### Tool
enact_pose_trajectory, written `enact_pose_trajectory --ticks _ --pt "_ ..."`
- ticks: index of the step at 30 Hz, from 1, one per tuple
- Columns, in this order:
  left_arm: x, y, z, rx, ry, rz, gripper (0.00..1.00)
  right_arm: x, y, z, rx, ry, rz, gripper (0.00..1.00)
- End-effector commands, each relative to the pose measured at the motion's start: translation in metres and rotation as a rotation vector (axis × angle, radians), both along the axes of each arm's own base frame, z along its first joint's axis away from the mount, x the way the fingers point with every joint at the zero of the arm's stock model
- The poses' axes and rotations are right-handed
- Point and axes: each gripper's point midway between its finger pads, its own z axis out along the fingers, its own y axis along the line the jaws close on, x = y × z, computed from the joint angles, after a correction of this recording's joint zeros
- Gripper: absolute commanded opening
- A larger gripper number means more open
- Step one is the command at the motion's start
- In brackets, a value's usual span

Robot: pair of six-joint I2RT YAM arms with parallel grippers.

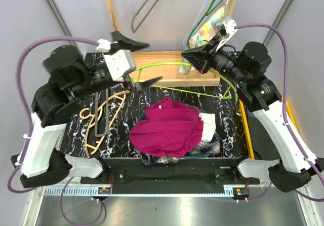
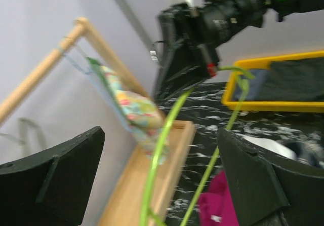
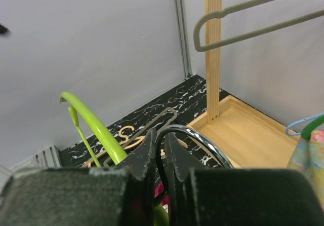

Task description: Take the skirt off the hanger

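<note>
left pincer [image 1: 140,63]: wide open, empty
right pincer [image 1: 187,58]: clamped on green hanger [image 1: 167,64] hook
skirt [image 1: 169,127]: magenta, heaped on counter [image 1: 228,122]

This was a robotics lab cell, not a home: plain grey panel walls [image 1: 81,8] on metal struts [image 1: 53,8] boxed in a black marbled tabletop [image 1: 228,124]. A wooden rack [image 1: 110,8] stood at the back, and the cabled left arm [image 1: 38,135] and right arm [image 1: 283,129] were bolted at the near edge.

Marbled black table [image 1: 226,118] — clothes heap [image 1: 169,129], wooden hanger [image 1: 114,99]
</note>
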Motion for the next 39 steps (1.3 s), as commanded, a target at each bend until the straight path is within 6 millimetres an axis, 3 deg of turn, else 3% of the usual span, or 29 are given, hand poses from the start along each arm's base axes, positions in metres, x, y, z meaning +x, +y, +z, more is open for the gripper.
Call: enact_pose_trajectory --ticks 1,9,16,20,21,22,24,27,30,31,32,33,34,35,39 --pt "-0.017 -0.032 -0.04 0.065 0.238 -0.172 0.99 -0.01 0.005 0.028 0.051 -0.102 0.007 0.0" --pt "0.02 -0.04 -0.073 0.112 0.388 -0.161 0.99 -0.02 0.023 0.027 0.043 -0.138 0.028 0.0" --pt "0.029 -0.044 -0.085 0.141 0.399 -0.17 0.96 -0.024 0.022 0.033 0.049 -0.159 0.028 0.0" --pt "0.03 -0.042 -0.081 0.135 0.396 -0.201 0.55 -0.02 0.025 0.023 0.035 -0.141 0.028 0.0" --pt "0.031 -0.042 -0.08 0.133 0.395 -0.199 0.27 -0.019 0.025 0.021 0.034 -0.138 0.025 0.0" --pt "0.032 -0.042 -0.079 0.132 0.388 -0.197 0.17 -0.018 0.026 0.018 0.03 -0.133 0.024 0.0" --pt "0.034 -0.037 -0.074 0.123 0.368 -0.177 0.0 -0.016 0.027 0.011 0.023 -0.12 0.019 0.0" --pt "0.04 -0.023 -0.07 0.108 0.36 -0.113 0.0 -0.011 0.029 0.007 0.023 -0.113 0.015 0.0" --pt "0.056 0.006 -0.08 0.109 0.353 0.033 0.0 -0.005 0.028 0.011 0.037 -0.117 -0.017 0.21" --pt "0.065 0.014 -0.101 0.131 0.395 0.079 0.0 -0.003 0.026 0.016 0.05 -0.131 -0.032 0.45" --pt "0.067 0.036 -0.095 0.099 0.363 0.145 0.0 -0.001 0.022 0.019 0.057 -0.137 -0.057 0.68" --pt "0.074 0.048 -0.104 0.093 0.378 0.207 0.0 0.001 0.02 0.021 0.053 -0.149 -0.072 0.95" --pt "0.081 0.059 -0.122 0.102 0.412 0.252 0.0 0.002 0.017 0.026 0.058 -0.161 -0.087 1.0" --pt "0.082 0.08 -0.121 0.081 0.394 0.318 0.0 0.004 0.012 0.03 0.066 -0.171 -0.12 1.0" --pt "0.087 0.128 -0.144 0.081 0.405 0.5 0.0 0.002 -0.004 0.054 0.111 -0.239 -0.189 1.0"
